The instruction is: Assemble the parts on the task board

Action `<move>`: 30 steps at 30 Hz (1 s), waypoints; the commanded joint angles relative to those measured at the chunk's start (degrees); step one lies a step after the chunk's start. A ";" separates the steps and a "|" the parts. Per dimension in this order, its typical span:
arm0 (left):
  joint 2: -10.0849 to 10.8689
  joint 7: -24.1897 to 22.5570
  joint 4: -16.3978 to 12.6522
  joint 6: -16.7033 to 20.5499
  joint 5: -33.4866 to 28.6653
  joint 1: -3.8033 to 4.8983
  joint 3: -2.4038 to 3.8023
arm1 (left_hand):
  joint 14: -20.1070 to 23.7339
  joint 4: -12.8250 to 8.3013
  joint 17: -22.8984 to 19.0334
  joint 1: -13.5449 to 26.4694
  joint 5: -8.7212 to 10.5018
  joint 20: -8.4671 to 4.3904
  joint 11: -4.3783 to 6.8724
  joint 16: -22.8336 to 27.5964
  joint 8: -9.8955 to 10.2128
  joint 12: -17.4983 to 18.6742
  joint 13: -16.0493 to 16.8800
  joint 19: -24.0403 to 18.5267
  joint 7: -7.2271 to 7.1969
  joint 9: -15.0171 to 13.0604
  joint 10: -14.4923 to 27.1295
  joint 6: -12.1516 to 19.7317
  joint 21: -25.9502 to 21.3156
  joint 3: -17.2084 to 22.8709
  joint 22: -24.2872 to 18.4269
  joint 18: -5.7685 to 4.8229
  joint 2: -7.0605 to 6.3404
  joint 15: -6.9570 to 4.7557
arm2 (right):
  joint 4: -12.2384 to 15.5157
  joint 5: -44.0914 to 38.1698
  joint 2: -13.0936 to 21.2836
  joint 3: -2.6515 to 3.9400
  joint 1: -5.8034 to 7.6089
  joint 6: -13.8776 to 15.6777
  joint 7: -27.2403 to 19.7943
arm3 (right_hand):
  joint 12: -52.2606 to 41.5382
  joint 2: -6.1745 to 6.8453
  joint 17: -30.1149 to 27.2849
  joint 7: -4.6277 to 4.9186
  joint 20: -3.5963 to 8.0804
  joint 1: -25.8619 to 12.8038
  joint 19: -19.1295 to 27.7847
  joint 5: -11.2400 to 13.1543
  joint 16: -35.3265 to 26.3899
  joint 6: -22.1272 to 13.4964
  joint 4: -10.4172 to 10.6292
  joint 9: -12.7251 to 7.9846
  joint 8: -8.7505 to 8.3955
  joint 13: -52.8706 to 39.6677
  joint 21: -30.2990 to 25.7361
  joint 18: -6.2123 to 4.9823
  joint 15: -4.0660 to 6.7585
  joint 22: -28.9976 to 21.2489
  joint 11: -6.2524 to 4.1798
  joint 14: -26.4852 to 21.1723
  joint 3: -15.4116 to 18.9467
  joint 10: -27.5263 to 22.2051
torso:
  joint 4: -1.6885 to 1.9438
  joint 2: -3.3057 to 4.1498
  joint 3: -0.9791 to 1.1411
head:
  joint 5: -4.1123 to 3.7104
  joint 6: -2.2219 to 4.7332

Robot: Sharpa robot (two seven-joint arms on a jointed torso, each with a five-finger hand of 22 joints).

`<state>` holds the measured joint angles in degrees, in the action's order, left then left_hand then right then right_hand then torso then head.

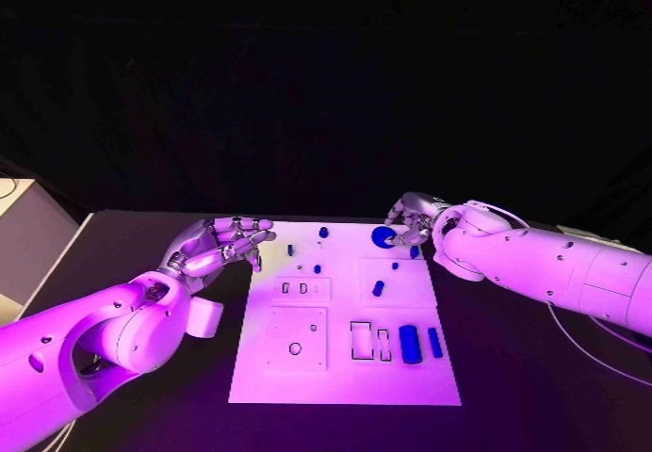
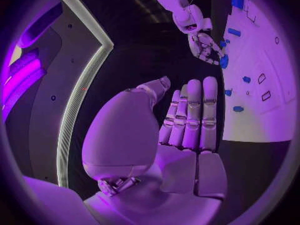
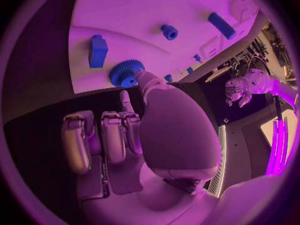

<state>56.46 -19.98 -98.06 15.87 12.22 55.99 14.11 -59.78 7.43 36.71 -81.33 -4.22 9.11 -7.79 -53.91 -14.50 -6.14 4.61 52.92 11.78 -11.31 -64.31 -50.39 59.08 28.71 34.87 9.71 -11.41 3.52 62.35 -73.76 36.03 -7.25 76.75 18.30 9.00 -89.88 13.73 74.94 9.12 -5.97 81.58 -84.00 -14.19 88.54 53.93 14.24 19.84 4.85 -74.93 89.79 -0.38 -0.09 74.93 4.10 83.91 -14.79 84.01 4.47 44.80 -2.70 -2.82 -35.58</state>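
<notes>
The blue gear (image 3: 127, 73) lies at the far edge of the task board (image 1: 340, 377), towards the board's far right corner, and the right hand (image 1: 415, 222) is at it: in the right wrist view one fingertip (image 3: 141, 76) touches the gear's rim while a second finger reaches out to the gear's edge opposite it and the others stay curled back over the black table (image 1: 516, 395) just off the board's edge. That looks like contact rather than a grip, so the hand holds nothing securely yet (whether the second finger also touches the gear cannot be told).

The risk follows from this. A push from a single finger could slide the gear across the smooth board or tip it on edge, and it could knock the small blue block (image 3: 97, 50) lying just beside it. If the hand closes from the board's rim side only, the gear may squirt away instead of being lifted.

The right arm reaches in over the board's far right corner with its wrist bent down, palm facing the board. The left hand (image 1: 221, 242) hangs beside the board's far left corner, off the plate, fingers loosely bent and close together, holding nothing. It is well apart from the gear and from the long blue parts (image 1: 409, 343) near the board's near right edge.
</notes>
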 commanded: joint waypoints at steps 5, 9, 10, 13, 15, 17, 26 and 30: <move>-0.18 -0.26 -0.11 -1.07 0.05 0.00 0.05 | 0.46 -0.04 0.02 0.41 0.16 0.01 -0.06 -0.05 -0.04 0.27 0.09 -0.24 -0.01 -0.07 0.17 0.34 0.36 0.39 0.06 0.84 0.09 0.13 | -1.34 -0.04 -0.80 -0.07 -0.17 -1.45 -0.13 | -0.12 -0.58 11.68 0.38 -0.55 0.05 -6.00 -0.33 0.29 0.04 0.14 0.06 -0.21 -15.07 0.21 0.38 -0.39 15.07 0.57 5.41 0.22 5.99 | 0.03 0.04 0.05 | 0.10 -0.14; -0.20 -0.27 -0.11 -1.05 0.05 0.00 0.05 | 0.54 -0.10 0.01 0.41 0.16 0.04 -0.08 -0.06 -0.05 0.25 0.12 -0.42 0.02 -0.12 0.20 0.36 0.46 0.50 0.11 0.84 0.11 0.14 | -1.65 0.18 -1.09 -0.12 -0.34 -1.93 -0.26 | -0.12 -0.64 11.65 0.39 -0.55 0.08 -6.00 -0.33 0.28 0.04 0.15 0.06 -0.21 -15.07 0.21 0.38 -0.40 15.07 0.57 5.40 0.20 5.99 | -0.03 0.04 0.04 | 0.10 -0.17; -0.20 -0.27 -0.12 -1.05 0.05 0.00 0.05 | 0.54 -0.10 0.01 0.41 0.16 0.04 -0.08 -0.06 -0.05 0.25 0.12 -0.42 0.02 -0.12 0.20 0.36 0.46 0.50 0.11 0.84 0.11 0.14 | -1.67 0.26 -1.14 -0.13 -0.39 -2.02 -0.31 | -0.12 -0.64 11.65 0.39 -0.55 0.08 -6.00 -0.33 0.28 0.04 0.15 0.06 -0.21 -15.07 0.21 0.38 -0.40 15.07 0.57 5.40 0.20 5.99 | -0.04 0.05 0.02 | 0.14 -0.19; -0.21 -0.27 -0.12 -1.06 0.05 0.00 0.05 | 0.54 -0.10 0.01 0.41 0.16 0.04 -0.08 -0.06 -0.05 0.25 0.12 -0.42 0.02 -0.12 0.20 0.36 0.46 0.50 0.11 0.84 0.11 0.14 | -1.68 0.44 -1.29 -0.17 -0.52 -2.25 -0.43 | -0.12 -0.73 11.66 0.40 -0.56 0.09 -6.00 -0.34 0.28 0.02 0.19 0.06 -0.22 -15.07 0.21 0.38 -0.41 15.07 0.59 5.40 0.18 5.99 | -0.03 0.05 0.03 | 0.16 -0.25; -0.19 -0.25 -0.12 -1.06 0.05 0.00 0.05 | 0.54 -0.10 0.01 0.41 0.16 0.04 -0.08 -0.06 -0.05 0.25 0.12 -0.42 0.02 -0.12 0.20 0.36 0.46 0.50 0.11 0.84 0.11 0.14 | -1.69 0.53 -1.41 -0.20 -0.61 -2.41 -0.50 | -0.12 -0.73 11.66 0.40 -0.56 0.09 -6.00 -0.34 0.28 0.02 0.19 0.06 -0.22 -15.07 0.21 0.38 -0.41 15.07 0.59 5.40 0.18 5.99 | -0.01 0.04 0.04 | 0.15 -0.29; -0.18 -0.24 -0.12 -1.06 0.06 0.00 0.05 | 0.54 -0.10 0.01 0.41 0.16 0.04 -0.08 -0.06 -0.05 0.25 0.12 -0.42 0.02 -0.12 0.20 0.36 0.46 0.50 0.11 0.84 0.11 0.14 | -1.71 0.57 -1.47 -0.22 -0.67 -2.51 -0.52 | -0.12 -0.87 11.76 0.39 -0.58 0.08 -6.00 -0.34 0.32 0.06 0.26 0.08 -0.20 -15.07 0.21 0.38 -0.42 15.07 0.60 5.42 0.16 5.99 | 0.00 0.04 0.02 | 0.14 -0.32; -0.15 -0.18 -0.12 -1.06 0.06 0.00 0.05 | 0.54 -0.10 0.01 0.41 0.16 0.04 -0.08 -0.06 -0.05 0.25 0.12 -0.42 0.02 -0.12 0.20 0.36 0.46 0.50 0.11 0.84 0.11 0.14 | -1.94 0.67 -1.56 -0.25 -0.76 -3.12 -0.64 | -0.12 -2.21 12.02 0.16 -0.54 0.49 -6.00 -0.79 0.43 1.31 0.49 0.30 0.38 -15.07 0.21 0.38 -0.27 15.07 0.43 5.45 -1.00 5.99 | -0.04 0.07 0.04 | 0.17 -0.37; -0.18 -0.17 -0.07 -1.07 0.07 0.00 0.05 | 0.54 -0.10 0.01 0.41 0.16 0.04 -0.08 -0.06 -0.05 0.25 0.12 -0.42 0.02 -0.12 0.20 0.36 0.46 0.50 0.11 0.84 0.11 0.14 | -1.93 0.62 -1.60 -0.26 -0.77 -2.99 -0.70 | -0.12 -2.74 12.09 -0.05 -0.41 0.65 -6.00 -1.68 0.47 2.18 0.47 0.39 0.70 -15.07 0.21 0.38 -0.10 15.07 0.26 5.46 -2.19 5.99 | -0.06 0.06 0.04 | 0.16 -0.37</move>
<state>56.40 -19.86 -98.04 15.81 12.24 55.99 14.12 -59.58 7.19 36.71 -81.33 -4.22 9.11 -7.79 -53.91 -14.50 -6.14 4.68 52.93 11.78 -11.37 -64.31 -50.39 59.34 28.95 34.92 9.71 -11.41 3.71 60.43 -73.04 34.48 -7.33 76.27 17.20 8.71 -89.88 11.51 74.93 9.10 -6.38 82.14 -84.00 -15.67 88.76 55.79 14.69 20.20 5.29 -74.91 89.74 -0.39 -0.09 74.91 4.30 83.91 -16.87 83.82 4.44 44.85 -2.68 -2.68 -35.94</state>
